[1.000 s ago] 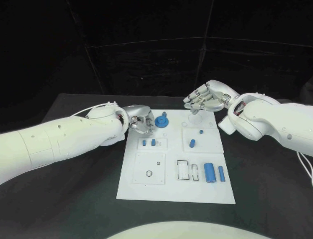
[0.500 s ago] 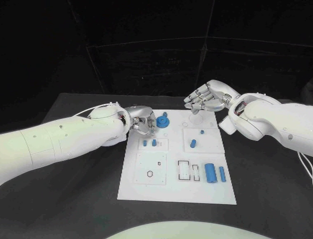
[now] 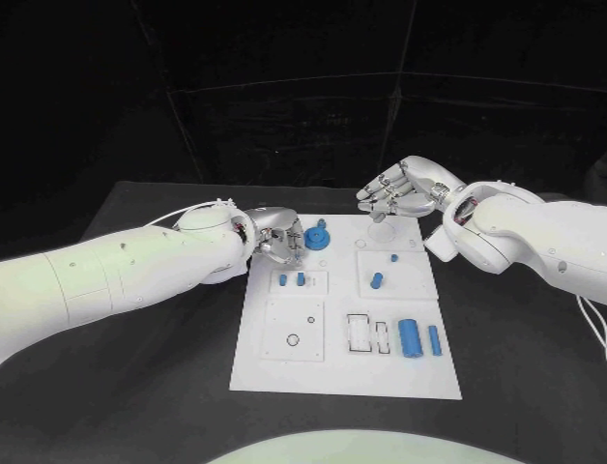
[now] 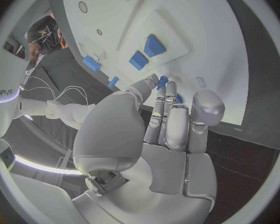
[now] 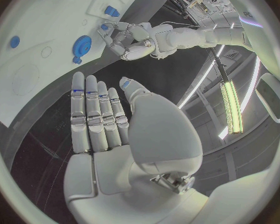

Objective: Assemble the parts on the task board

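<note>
Two silver hands sit at the far end of the white rectangular task board. Left hand is at the board's far left corner, fingers curled together; can't tell whether they pinch anything. Round blue gear-like part stands on the board just beside that hand. Right hand hovers over the board's far right edge, fingers apart, holding nothing. "sharpa" reads on the white arm in the left wrist view.
</note>
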You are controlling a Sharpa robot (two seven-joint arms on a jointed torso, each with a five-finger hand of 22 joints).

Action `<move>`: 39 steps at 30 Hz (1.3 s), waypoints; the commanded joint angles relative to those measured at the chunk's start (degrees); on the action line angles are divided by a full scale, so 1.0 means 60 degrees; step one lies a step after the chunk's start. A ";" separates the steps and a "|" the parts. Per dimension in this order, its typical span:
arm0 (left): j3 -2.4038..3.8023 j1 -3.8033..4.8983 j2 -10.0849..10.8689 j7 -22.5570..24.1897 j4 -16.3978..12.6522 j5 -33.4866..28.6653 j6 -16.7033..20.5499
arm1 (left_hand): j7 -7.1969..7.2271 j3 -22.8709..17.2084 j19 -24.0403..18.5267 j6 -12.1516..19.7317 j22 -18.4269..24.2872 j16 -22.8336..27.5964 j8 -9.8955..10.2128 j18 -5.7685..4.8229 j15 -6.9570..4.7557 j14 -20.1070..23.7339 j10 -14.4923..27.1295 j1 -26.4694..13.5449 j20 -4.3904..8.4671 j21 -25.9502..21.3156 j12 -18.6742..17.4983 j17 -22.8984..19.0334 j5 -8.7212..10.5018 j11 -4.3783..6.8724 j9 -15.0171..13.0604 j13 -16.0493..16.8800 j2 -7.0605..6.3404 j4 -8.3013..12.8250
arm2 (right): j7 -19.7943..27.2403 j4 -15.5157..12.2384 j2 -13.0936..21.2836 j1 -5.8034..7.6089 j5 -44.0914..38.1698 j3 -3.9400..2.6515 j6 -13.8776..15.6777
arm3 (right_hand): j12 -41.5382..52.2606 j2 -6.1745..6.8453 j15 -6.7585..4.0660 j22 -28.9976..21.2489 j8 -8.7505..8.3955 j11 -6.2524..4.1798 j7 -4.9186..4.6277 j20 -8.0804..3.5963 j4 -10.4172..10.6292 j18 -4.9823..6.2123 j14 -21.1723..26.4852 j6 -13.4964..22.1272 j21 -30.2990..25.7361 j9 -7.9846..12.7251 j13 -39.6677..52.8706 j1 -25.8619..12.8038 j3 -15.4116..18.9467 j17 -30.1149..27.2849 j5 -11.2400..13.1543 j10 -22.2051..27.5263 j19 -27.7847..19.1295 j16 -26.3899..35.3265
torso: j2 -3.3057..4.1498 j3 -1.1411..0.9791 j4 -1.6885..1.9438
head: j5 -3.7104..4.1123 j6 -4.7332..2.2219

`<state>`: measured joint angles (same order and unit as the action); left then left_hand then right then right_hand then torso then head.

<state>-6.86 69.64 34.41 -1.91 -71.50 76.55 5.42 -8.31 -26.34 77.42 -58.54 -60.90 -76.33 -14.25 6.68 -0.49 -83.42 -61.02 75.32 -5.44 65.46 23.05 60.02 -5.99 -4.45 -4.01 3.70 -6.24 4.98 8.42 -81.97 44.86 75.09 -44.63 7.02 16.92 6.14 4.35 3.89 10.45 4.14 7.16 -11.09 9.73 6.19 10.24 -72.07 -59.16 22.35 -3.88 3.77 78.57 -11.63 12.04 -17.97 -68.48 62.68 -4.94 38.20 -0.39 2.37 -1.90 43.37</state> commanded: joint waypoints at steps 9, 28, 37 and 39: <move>-0.0001 -0.0002 -0.0017 -0.0274 0.0035 -0.0024 -0.0506 | -0.0028 0.0074 -0.0102 0.0056 0.0069 0.0060 0.0106 -0.0017 0.0068 0.0060 0.0190 -0.0088 -0.0048 -0.0102 -0.0188 -0.0105 0.0045 -0.0043 0.0004 -0.0008 -0.0020 -0.0058 | 0.0094 0.0006 -0.0007 0.0018 -0.0001 -0.0006 -0.0041 | 0.0054 -0.0062 0.0021 -0.0015 0.0025 -0.0021 0.0019 -0.0005 0.0001 0.0030 0.0034 0.0066 -0.0066 -0.0013 -0.0004 0.0043 -0.0045 -0.0013 -0.0026 0.0073 0.0044 -0.0036 | -0.0004 0.0005 0.0004 | 0.0016 0.0025; 0.0000 -0.0002 0.0046 -0.0296 -0.0026 -0.0024 -0.0217 | -0.0125 0.0265 -0.0111 0.0586 0.0059 0.0078 0.0539 -0.0006 0.0159 0.0084 0.0409 -0.0143 -0.0144 -0.0132 -0.0474 -0.0217 0.0035 -0.0150 0.0051 0.0020 -0.0191 -0.0096 | 0.0079 0.0021 -0.0010 0.0018 -0.0001 -0.0006 -0.0021 | 0.0054 -0.0060 0.0022 -0.0019 0.0025 -0.0019 0.0017 -0.0004 0.0008 0.0029 0.0035 0.0069 -0.0073 -0.0013 -0.0004 0.0036 -0.0046 -0.0015 -0.0030 0.0075 0.0048 -0.0037 | -0.0001 0.0007 0.0003 | 0.0004 0.0006; 0.0003 -0.0003 0.0165 -0.0259 -0.0076 -0.0034 -0.0051 | -0.0147 0.0284 -0.0106 0.0927 0.0059 0.0057 0.0772 0.0000 0.0172 0.0071 0.0489 -0.0096 -0.0162 -0.0151 -0.0576 -0.0214 0.0031 -0.0165 0.0057 0.0023 -0.0206 -0.0091 | -0.0028 0.0049 0.0006 0.0018 -0.0054 -0.0006 -0.0012 | 0.0051 -0.0042 0.0024 -0.0024 0.0019 -0.0016 0.0013 -0.0004 0.0007 0.0028 0.0042 0.0080 -0.0080 -0.0010 -0.0006 0.0033 -0.0041 -0.0018 -0.0029 0.0084 0.0048 -0.0035 | -0.0003 0.0010 0.0004 | 0.0004 0.0003; 0.0005 -0.0003 0.0217 -0.0226 -0.0114 -0.0103 0.0030 | -0.0146 0.0291 -0.0111 0.0996 0.0069 0.0056 0.0819 0.0003 0.0175 0.0071 0.0572 -0.0078 -0.0163 -0.0165 -0.0626 -0.0223 0.0031 -0.0169 0.0053 0.0017 -0.0216 -0.0083 | -0.0066 0.0059 0.0014 0.0018 -0.0101 -0.0006 -0.0006 | 0.0048 -0.0022 0.0027 -0.0028 0.0013 -0.0011 0.0008 -0.0003 0.0003 0.0027 0.0047 0.0093 -0.0087 -0.0008 -0.0007 0.0033 -0.0036 -0.0022 -0.0025 0.0094 0.0050 -0.0034 | -0.0006 0.0010 0.0006 | 0.0011 -0.0002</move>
<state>-6.87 69.58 35.56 -3.40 -71.97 76.47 4.33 -9.18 -24.91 76.85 -52.77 -60.55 -76.10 -9.54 6.69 0.34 -83.03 -57.87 74.81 -6.01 64.80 19.52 58.76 -6.00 -5.51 -3.75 3.79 -7.11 4.50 8.27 -81.62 44.90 75.09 -44.74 7.02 16.87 6.14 4.35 3.89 10.35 4.14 7.07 -10.97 9.73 6.18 10.24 -72.07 -59.04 22.13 -3.88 3.77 78.57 -11.63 12.00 -17.97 -68.38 62.68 -4.94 38.18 -0.33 2.39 -1.90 43.40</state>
